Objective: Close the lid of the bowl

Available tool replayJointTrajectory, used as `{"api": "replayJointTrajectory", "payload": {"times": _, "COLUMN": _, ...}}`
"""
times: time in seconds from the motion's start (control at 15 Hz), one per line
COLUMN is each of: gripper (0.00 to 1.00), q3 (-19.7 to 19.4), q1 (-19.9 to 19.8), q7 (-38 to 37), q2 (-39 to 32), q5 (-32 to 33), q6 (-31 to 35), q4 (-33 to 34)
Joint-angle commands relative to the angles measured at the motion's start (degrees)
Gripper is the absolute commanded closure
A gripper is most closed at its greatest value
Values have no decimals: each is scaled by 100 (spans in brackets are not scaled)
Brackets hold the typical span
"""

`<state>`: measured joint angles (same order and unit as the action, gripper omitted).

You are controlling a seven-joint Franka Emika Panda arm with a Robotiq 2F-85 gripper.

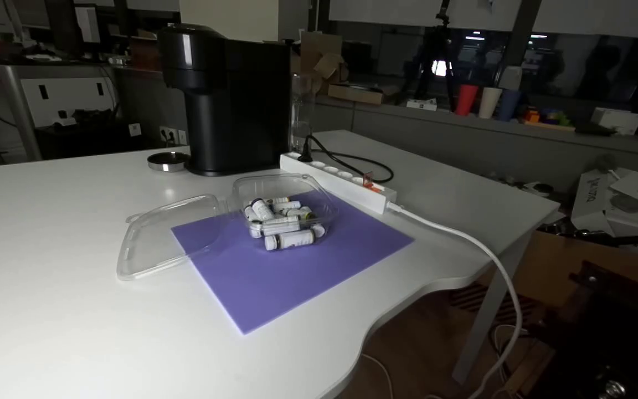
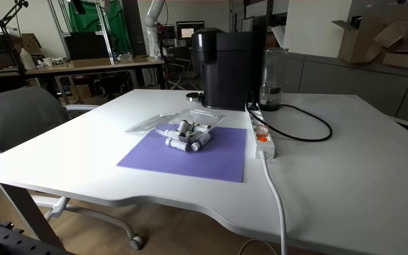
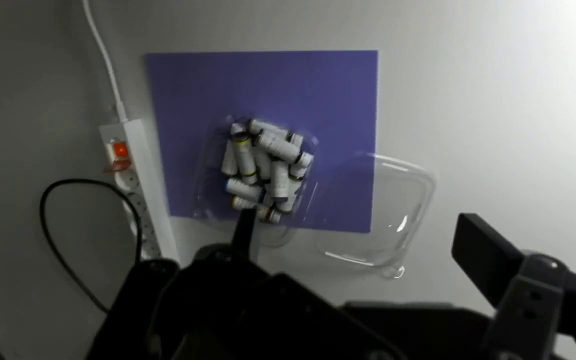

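The transparent bowl (image 1: 327,204) sits on the purple mat with several small white vials (image 1: 291,239) in it; it also shows in an exterior view (image 2: 215,122) and, faintly, in the wrist view (image 3: 203,180). The clear lid (image 1: 166,235) is folded open beside the bowl, seemingly joined to it along one edge. It lies partly over the mat and partly over the white table, and also shows in an exterior view (image 2: 149,123) and the wrist view (image 3: 393,215). My gripper (image 3: 358,217) is wide open and empty above them, its left finger overlapping the bowl's edge in view. Neither exterior view shows the gripper.
The purple mat (image 1: 274,288) lies under the bowl on the white table (image 1: 64,321). A white power strip (image 1: 335,180) with a black cable (image 2: 326,131) lies beside it. A tall black machine (image 1: 252,105) and a small round metal dish (image 1: 168,161) stand behind.
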<state>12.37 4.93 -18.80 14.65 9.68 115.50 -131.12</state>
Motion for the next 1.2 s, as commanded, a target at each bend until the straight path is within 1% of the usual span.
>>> {"api": "replayJointTrajectory", "payload": {"times": 0.0, "gripper": 0, "q3": 73, "q1": -157, "q7": -207, "q2": -359, "q5": 1352, "q6": 483, "q4": 112}}
{"api": "replayJointTrajectory", "payload": {"times": 0.27, "gripper": 0, "q3": 71, "q1": -147, "q7": -313, "q2": -753, "q5": 2974, "q6": 1390, "q4": 63}}
{"api": "replayJointTrajectory", "payload": {"times": 0.4, "gripper": 0, "q3": -14, "q1": -1, "q7": 30, "q2": -961, "q5": 3015, "q6": 1590, "q4": 32}}
{"api": "replayJointTrajectory", "payload": {"times": 0.47, "gripper": 0, "q3": -46, "q1": 62, "q7": 237, "q2": -1031, "q5": 2835, "q6": 1512, "q4": 53}}
{"api": "replayJointTrajectory", "payload": {"times": 0.53, "gripper": 0, "q3": -83, "q1": 54, "q7": 11, "q2": -916, "q5": 2855, "q6": 1512, "q4": 0}}
{"api": "replayJointTrajectory", "payload": {"times": 0.73, "gripper": 0, "q3": -88, "q1": 129, "q7": 134, "q2": -1068, "q5": 2849, "q6": 1520, "q4": 0}}
{"api": "replayJointTrajectory", "payload": {"times": 0.87, "gripper": 0, "q3": -69, "q1": 143, "q7": 227, "q2": -1114, "q5": 3187, "q6": 1567, "q4": -38}}
{"api": "replayJointTrajectory", "payload": {"times": 1.0, "gripper": 0, "q3": -106, "q1": 160, "q7": 460, "q2": -1229, "q5": 3381, "q6": 1827, "q4": -149}}
{"api": "replayJointTrajectory", "payload": {"times": 1.13, "gripper": 0, "q3": -180, "q1": 165, "q7": 1070, "q2": -1357, "q5": 3441, "q6": 2449, "q4": -354}}
